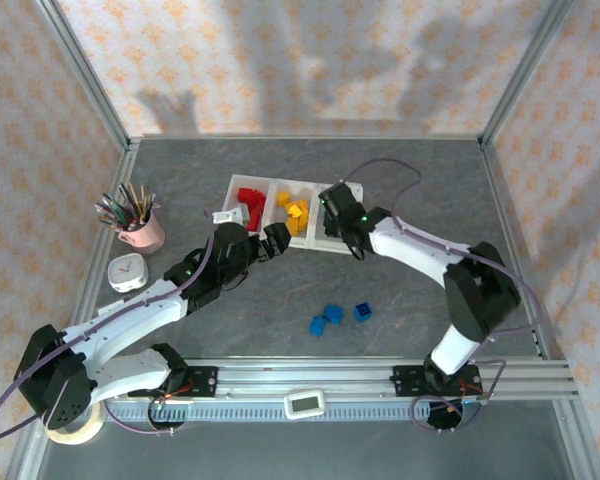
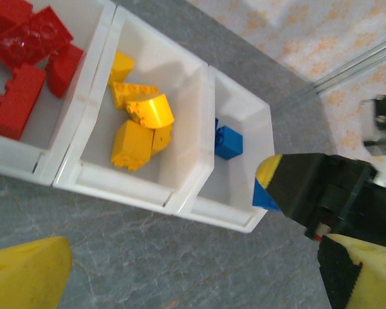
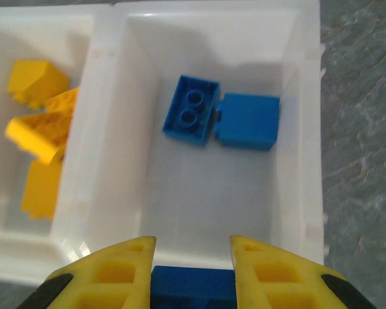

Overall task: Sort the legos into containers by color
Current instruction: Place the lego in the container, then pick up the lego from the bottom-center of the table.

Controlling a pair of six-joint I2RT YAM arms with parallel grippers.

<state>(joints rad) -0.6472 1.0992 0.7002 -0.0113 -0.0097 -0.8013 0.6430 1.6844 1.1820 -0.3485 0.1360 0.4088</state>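
Over the rightmost compartment [image 3: 296, 161] of the white tray, my right gripper [image 3: 193, 250] is clamped on a blue lego [image 3: 193, 286], glossy plastic between yellow fingers [image 3: 116, 273]. Two blue legos [image 3: 192, 111] lie below, one hollow underside up, one showing a plain face. I judge this the drop step: next I part the jaws so the brick falls inside the low translucent walls. My left gripper [image 1: 271, 241] hangs wide and empty beside the tray's near edge. Three loose blue legos [image 1: 332, 314] wait on the mottled grey desk [image 1: 280, 340].
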